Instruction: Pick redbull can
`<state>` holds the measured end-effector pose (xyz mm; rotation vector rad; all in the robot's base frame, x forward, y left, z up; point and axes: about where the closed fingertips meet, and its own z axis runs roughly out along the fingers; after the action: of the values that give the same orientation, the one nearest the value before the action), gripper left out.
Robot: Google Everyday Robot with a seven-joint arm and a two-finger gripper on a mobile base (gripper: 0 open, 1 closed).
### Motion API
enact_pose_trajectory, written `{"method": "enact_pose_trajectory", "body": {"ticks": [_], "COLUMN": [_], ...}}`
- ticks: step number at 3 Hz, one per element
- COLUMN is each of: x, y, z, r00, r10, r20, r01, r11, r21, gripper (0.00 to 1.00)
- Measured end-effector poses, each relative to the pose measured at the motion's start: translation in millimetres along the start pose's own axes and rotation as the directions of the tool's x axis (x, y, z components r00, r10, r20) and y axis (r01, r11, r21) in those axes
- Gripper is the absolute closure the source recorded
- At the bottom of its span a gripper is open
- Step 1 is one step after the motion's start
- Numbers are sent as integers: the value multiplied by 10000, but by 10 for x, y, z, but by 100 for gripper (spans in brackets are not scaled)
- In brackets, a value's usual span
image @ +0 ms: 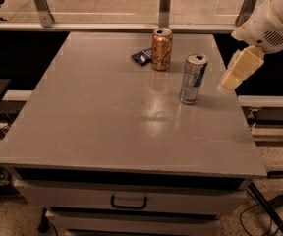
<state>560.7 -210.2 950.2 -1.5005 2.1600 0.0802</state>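
The redbull can, tall, slim, silver with blue patches, stands upright on the right part of the grey table. The shorter gold-orange can stands behind it to the left. My gripper, cream-coloured, hangs from the white arm at the right table edge, a short way right of the redbull can and about level with its upper half. It is not touching the can.
A small dark packet lies next to the gold-orange can. A railing with metal posts runs behind the table. A drawer with a handle is below the front edge. Cables lie on the floor at both sides.
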Motion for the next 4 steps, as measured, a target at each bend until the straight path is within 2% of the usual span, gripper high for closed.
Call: {"method": "enact_pose_trajectory", "body": {"ticks": [1, 3, 4], "x": [-19, -134, -156], "y": [-6, 66, -10], "z": [41, 324, 417], "r00": [9996, 9976, 9966], "r10": [163, 457, 598], "r20": [240, 527, 563], "r01": [-163, -443, -588], "r11": [9999, 9986, 9981], "r21": [-27, -273, -186], "gripper": [0, 0, 0]}}
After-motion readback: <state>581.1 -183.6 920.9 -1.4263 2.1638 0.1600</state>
